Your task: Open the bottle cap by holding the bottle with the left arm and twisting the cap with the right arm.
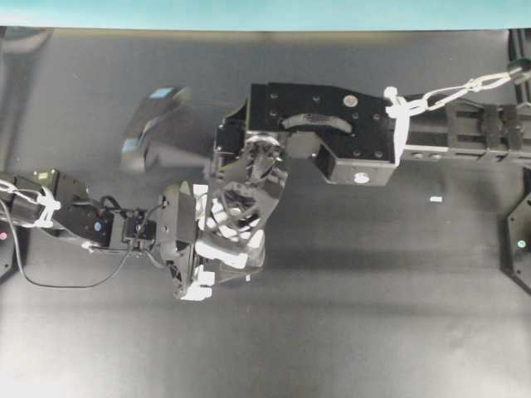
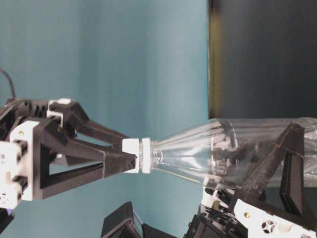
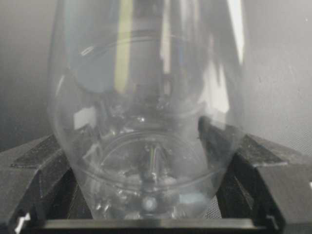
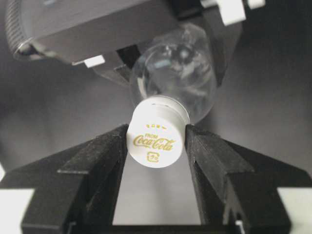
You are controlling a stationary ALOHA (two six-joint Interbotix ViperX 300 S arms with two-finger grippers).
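Right pincer (image 4: 156, 141) clamps bottle cap (image 4: 155, 139), printed "Coca-Cola".

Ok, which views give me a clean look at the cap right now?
Right wrist: bottle cap sharp, gold print legible. Table-level: cap clear against teal, picture turned sideways. Left wrist: only the bottle, streaked with glare. Overhead: cap hidden under the right gripper.

Right claw (image 2: 130, 161) pinching cap (image 2: 132, 155); bottle (image 2: 218, 148) clear.

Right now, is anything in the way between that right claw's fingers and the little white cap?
Nothing visible. The right gripper has its fingers closed against both sides of the bottle cap, while the left gripper holds the bottle.
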